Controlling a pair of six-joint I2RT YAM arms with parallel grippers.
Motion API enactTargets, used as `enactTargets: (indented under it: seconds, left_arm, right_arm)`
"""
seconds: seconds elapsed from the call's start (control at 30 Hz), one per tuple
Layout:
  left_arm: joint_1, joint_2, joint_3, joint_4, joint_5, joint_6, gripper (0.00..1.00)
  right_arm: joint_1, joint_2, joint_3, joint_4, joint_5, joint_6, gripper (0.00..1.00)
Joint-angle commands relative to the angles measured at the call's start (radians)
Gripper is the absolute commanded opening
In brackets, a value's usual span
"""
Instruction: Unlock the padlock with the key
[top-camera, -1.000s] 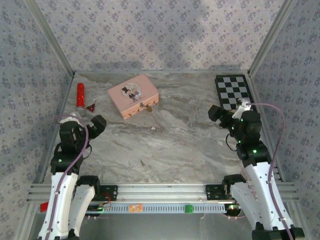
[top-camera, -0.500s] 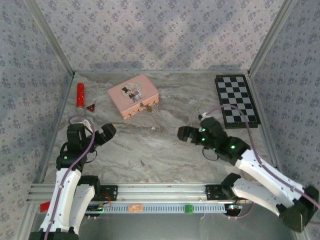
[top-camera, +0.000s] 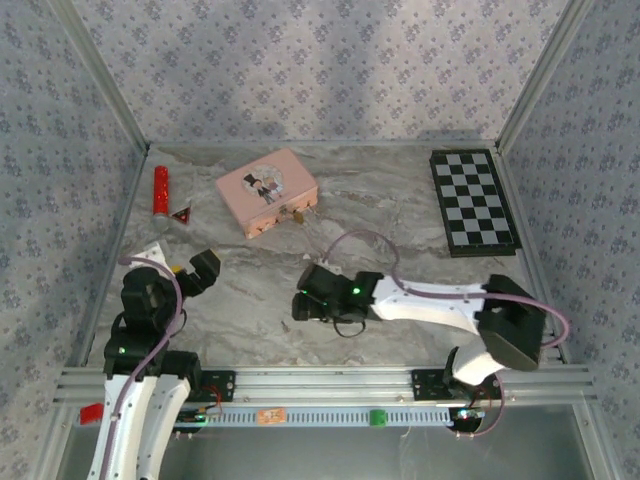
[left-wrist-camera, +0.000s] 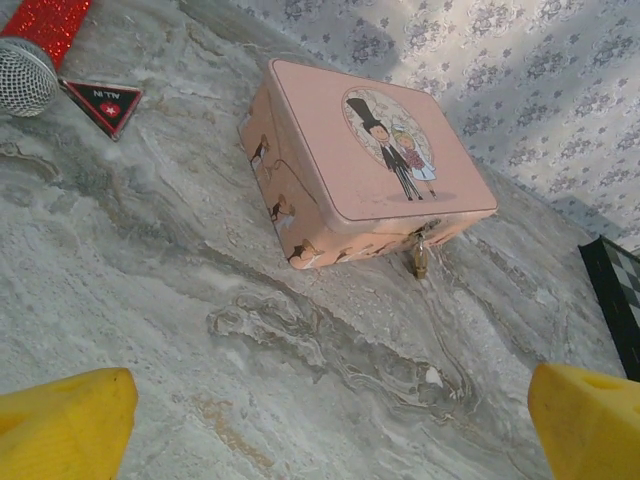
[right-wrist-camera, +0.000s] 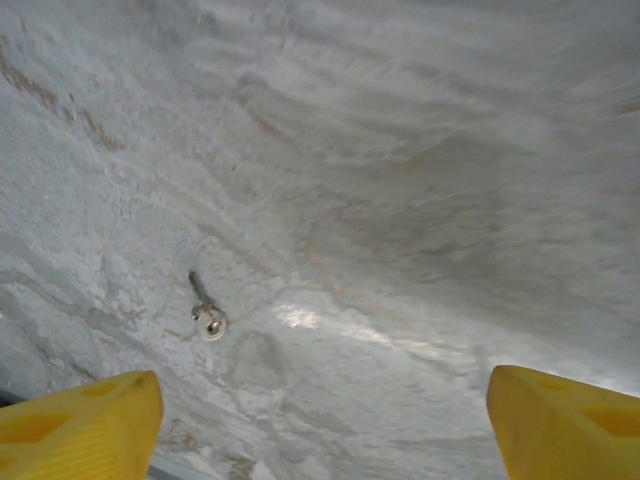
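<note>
As the top external camera looks down, one marbled grey worktop (top-camera: 400, 240) carries one pink tin (top-camera: 267, 190) at upper centre-left, with one small brass padlock (top-camera: 295, 214) on the tin's lower-right side. One red microphone (top-camera: 160, 190) and one red triangular tag (top-camera: 182, 214) lie by the left edge. One black-and-white checkerboard (top-camera: 472, 200) lies at upper right. Three walls papered in a small floral pattern, with metal rails at the corners, close the space. Of the two arms, the left end effector (top-camera: 180, 262) sits at lower left, spread wide and empty. The right end effector (top-camera: 303, 295) sits at the centre of the frame, low over the marble and well apart from the tin.

Through the left wrist camera, two yellow fingertips (left-wrist-camera: 65, 425) stand in the bottom corners, far apart, with nothing between them. The tin sits at upper centre, a bride and groom on its lid, and the padlock (left-wrist-camera: 420, 260) hangs against its near wall.

Through the right wrist camera, two yellow fingertips (right-wrist-camera: 80, 420) again stand in the bottom corners, wide apart and empty. One small silver key (right-wrist-camera: 203, 305) lies flat on the marble at lower left, near the left-hand fingertip but not touching it.
</note>
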Motion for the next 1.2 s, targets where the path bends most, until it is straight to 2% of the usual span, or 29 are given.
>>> enactTargets:
  seconds: [0.0, 0.23, 0.47, 0.9, 1.17]
  left_arm:
    - [-0.025, -0.03, 0.005, -0.018, -0.059, 0.011, 1.0]
    - [-0.057, -0.071, 0.007, -0.029, -0.097, 0.01, 1.0]
    - [-0.085, -0.093, 0.005, -0.029, -0.11, 0.01, 1.0]
    - [-0.099, -0.115, -0.005, -0.023, -0.117, 0.007, 1.0]
    - [-0.102, -0.114, -0.006, -0.02, -0.115, 0.007, 1.0]
  right_arm:
    - [0.023, 0.109, 0.134, -0.091, -0.081, 0.026, 0.79]
    - [0.05, 0.319, 0.336, -0.214, -0.174, 0.0, 0.6]
    - [0.047, 0.411, 0.407, -0.262, -0.221, -0.005, 0.45]
    - [0.033, 0.454, 0.43, -0.278, -0.234, -0.002, 0.3]
    - [0.023, 0.465, 0.45, -0.312, -0.203, -0.007, 0.28]
